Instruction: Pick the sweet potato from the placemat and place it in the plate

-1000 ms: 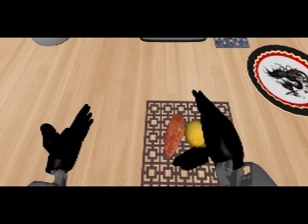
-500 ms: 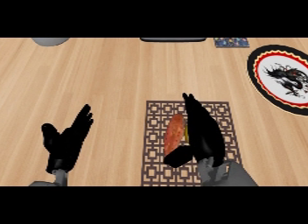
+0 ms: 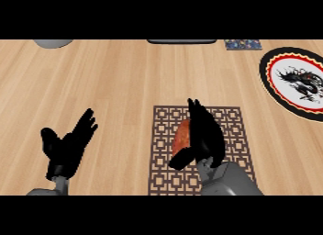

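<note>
An orange-brown sweet potato (image 3: 182, 136) lies on the brown lattice placemat (image 3: 233, 128) at the lower middle. My right hand (image 3: 206, 133) lies over it with straight fingers along its right side and the thumb low at its left, hiding part of it. The plate (image 3: 270, 64), white with a red and black rim and a dark dragon figure, sits at the far right. At the lower left my left hand (image 3: 68, 147) rests open, fingers up, apart from everything.
A grey round object (image 3: 53, 43) shows at the top left edge, a dark flat object (image 3: 181, 41) at the top middle, and a small patterned item (image 3: 243, 44) beside it. Bare wooden counter lies between the placemat and the plate.
My right hand has moved left across the placemat and now covers part of the sweet potato. The yellow object seen under it a second ago is hidden. The left hand has not moved.
</note>
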Robot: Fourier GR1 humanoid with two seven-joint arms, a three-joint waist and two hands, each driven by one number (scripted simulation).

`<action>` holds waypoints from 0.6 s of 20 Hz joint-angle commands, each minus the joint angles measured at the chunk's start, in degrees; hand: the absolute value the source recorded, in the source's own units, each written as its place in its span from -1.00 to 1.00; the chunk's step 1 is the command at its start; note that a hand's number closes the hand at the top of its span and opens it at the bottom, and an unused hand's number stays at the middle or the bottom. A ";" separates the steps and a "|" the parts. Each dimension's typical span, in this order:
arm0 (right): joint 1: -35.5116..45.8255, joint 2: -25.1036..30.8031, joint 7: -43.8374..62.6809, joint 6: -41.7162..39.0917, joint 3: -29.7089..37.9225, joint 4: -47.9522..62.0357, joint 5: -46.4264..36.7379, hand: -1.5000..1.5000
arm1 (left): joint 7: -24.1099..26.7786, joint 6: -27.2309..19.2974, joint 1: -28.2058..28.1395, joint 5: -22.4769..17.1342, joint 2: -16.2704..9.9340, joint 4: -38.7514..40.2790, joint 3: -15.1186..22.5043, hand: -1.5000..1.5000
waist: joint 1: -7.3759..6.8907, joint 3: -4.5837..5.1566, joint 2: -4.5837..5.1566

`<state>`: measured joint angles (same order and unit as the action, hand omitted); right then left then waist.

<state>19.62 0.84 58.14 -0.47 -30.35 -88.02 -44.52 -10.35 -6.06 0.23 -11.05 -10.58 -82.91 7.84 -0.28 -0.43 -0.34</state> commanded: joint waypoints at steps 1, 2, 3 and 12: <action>-1.07 -0.80 -2.77 -0.05 0.34 4.21 0.36 -1.00 | -0.04 -1.04 -0.52 1.86 2.44 2.92 1.13 0.00 | 0.13 0.43 0.38; 1.28 -0.80 -0.02 -0.28 0.41 3.59 1.28 -1.00 | -1.22 0.89 -1.34 1.21 -0.27 1.31 -0.61 0.00 | 0.02 0.43 0.35; -2.73 -0.81 -3.63 1.57 -0.28 4.70 -0.79 -1.00 | -4.07 -2.28 -2.34 2.59 2.37 -2.71 2.19 0.00 | 0.07 0.41 0.32; 2.18 -0.57 -9.07 -1.89 0.07 12.80 -2.29 1.00 | 1.76 4.03 -0.52 0.29 0.68 4.98 -2.33 0.00 | 0.08 0.45 0.42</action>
<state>20.41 1.29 50.33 -1.80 -29.93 -79.21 -44.69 -9.64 -4.99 -0.17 -9.64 -9.43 -82.89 6.69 -0.20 -0.30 -0.52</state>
